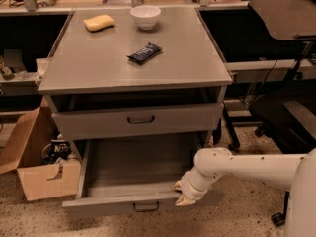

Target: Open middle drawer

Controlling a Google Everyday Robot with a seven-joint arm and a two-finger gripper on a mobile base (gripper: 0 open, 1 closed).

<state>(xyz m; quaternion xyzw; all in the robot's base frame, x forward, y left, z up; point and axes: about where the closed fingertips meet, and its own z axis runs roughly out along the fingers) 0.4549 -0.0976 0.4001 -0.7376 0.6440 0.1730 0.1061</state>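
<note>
The middle drawer (133, 174) is standing pulled well out beneath the desk (98, 68), with its shallow grey tray lying exposed. The end effector (183, 195) is sitting at the right end of the drawer's front edge, well to the right of the loop handle (146, 207). I cannot tell whether it is spread or pressed together.
</note>
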